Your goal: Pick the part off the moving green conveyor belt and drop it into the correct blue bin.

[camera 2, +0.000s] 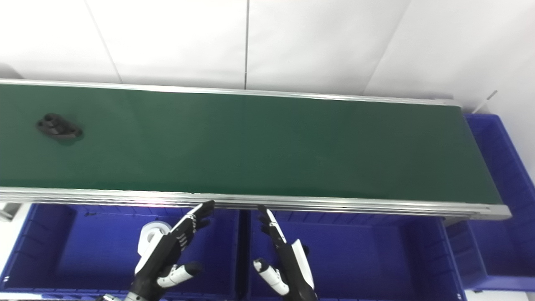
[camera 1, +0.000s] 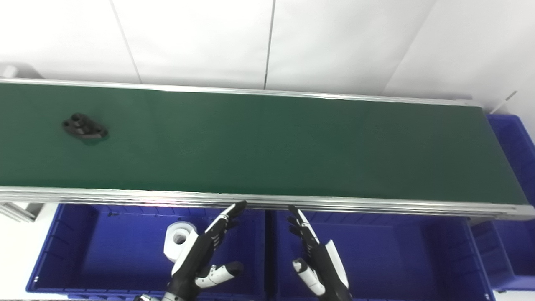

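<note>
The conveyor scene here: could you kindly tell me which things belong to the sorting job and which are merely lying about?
Job:
- dark lobed plastic part on the green conveyor belt
- left blue plastic bin, right blue plastic bin
- left hand and right hand, both open

Lying about:
- white ring-shaped part, already in the left bin
- blue end bin
- white wall panels

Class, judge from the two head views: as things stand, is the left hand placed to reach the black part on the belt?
Probably not yet. The left hand hovers open over the near blue bin, while the black part lies far to the left on the green belt. Nothing blocks the way.
</note>
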